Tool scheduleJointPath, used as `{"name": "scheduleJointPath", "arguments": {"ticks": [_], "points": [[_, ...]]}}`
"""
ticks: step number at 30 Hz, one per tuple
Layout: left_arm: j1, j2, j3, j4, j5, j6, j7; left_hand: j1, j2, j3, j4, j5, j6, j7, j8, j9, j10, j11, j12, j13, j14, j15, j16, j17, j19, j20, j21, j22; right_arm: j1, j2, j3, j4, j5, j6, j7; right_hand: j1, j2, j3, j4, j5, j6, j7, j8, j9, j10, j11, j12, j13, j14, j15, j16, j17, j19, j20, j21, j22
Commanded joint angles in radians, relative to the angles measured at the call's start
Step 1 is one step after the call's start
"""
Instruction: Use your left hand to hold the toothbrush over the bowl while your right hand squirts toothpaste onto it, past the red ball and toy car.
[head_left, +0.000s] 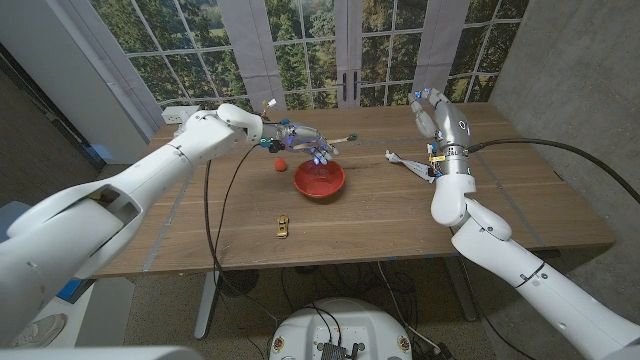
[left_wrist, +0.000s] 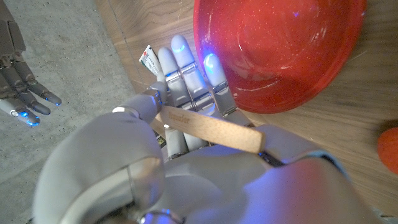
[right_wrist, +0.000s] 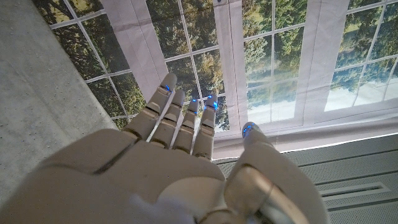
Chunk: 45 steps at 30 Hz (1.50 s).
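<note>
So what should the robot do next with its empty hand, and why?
Probably lower the right hand to the toothpaste tube lying beside it. That hand is raised and open, while the left hand already holds the toothbrush by the red bowl.

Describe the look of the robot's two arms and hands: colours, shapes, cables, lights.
Both arms have smooth, rounded white shells. The left robot hand and right robot hand are pale grey with segmented fingers, whose fingertips glow blue. A thick black cable runs to the right arm near the wrist.
</note>
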Motion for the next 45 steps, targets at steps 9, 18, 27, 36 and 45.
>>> {"name": "scheduleJointPath", "arguments": {"ticks": [9, 18, 27, 36, 45], "points": [[-0.032, -0.046, 0.06, 0.018, 0.096, 0.003, 0.009, 0.002, 0.004, -0.002, -0.027, 0.002, -0.004, 0.004, 0.002, -0.013, -0.065, -0.058, -0.001, -0.002, -0.028, -0.074, 0.01, 0.004, 0.009, -0.078, 0.006, -0.012, -0.077, -0.019, 0.063, -0.076, 0.037, 0.076, 0.0, -0.008, 0.008, -0.002, -0.007, -0.001, 0.002, 0.01, 0.007, -0.001, 0.009, 0.001, 0.006, -0.005, 0.003, -0.065, 0.007, -0.001, 0.001, 0.011, -0.004, 0.004], [-0.027, -0.061, 0.07, 0.039, 0.107, -0.013, 0.004, 0.009, 0.002, -0.021, -0.053, 0.0, -0.001, -0.003, 0.004, -0.032, -0.068, -0.076, -0.002, -0.01, 0.037, -0.073, 0.064, 0.043, 0.018, -0.085, 0.03, -0.025, -0.086, -0.019, 0.077, -0.074, 0.04, 0.088, 0.007, -0.012, 0.009, -0.003, -0.008, -0.001, 0.003, 0.01, 0.008, -0.001, 0.014, 0.002, 0.007, -0.008, 0.003, -0.063, 0.009, -0.002, 0.002, 0.011, -0.005, 0.004], [-0.011, -0.055, 0.071, 0.031, 0.104, 0.008, 0.006, 0.028, 0.008, -0.042, -0.073, 0.001, 0.002, -0.005, 0.005, -0.046, -0.07, -0.079, -0.007, -0.016, 0.071, -0.073, 0.126, 0.106, 0.024, -0.095, 0.067, -0.025, -0.081, -0.013, 0.079, -0.066, 0.04, 0.092, 0.014, -0.014, 0.01, -0.004, -0.011, 0.0, 0.001, 0.01, 0.008, -0.001, 0.015, 0.003, 0.007, -0.012, 0.003, -0.065, 0.011, -0.003, 0.002, 0.012, -0.007, 0.004], [0.011, -0.017, 0.061, -0.034, 0.104, 0.048, 0.025, 0.035, 0.009, -0.048, -0.073, 0.001, 0.008, 0.003, 0.008, -0.053, -0.067, -0.076, -0.009, -0.02, 0.069, -0.073, 0.143, 0.131, 0.034, -0.102, 0.084, -0.026, -0.077, -0.013, 0.079, -0.06, 0.04, 0.103, 0.021, -0.016, 0.011, -0.005, -0.015, 0.0, 0.001, 0.01, 0.009, -0.001, 0.016, 0.003, 0.007, -0.015, 0.005, -0.065, 0.014, -0.005, 0.003, 0.012, -0.008, 0.004], [0.029, 0.005, 0.054, -0.061, 0.108, 0.093, 0.064, 0.042, 0.01, -0.053, -0.074, 0.001, 0.009, 0.004, 0.007, -0.06, -0.07, -0.071, -0.012, -0.023, 0.074, -0.073, 0.162, 0.155, 0.044, -0.105, 0.1, -0.019, -0.067, -0.012, 0.075, -0.049, 0.039, 0.11, 0.029, -0.018, 0.012, -0.006, -0.017, 0.0, 0.002, 0.011, 0.01, -0.002, 0.016, 0.003, 0.007, -0.018, 0.005, -0.065, 0.016, -0.006, 0.003, 0.012, -0.01, 0.004]]}}
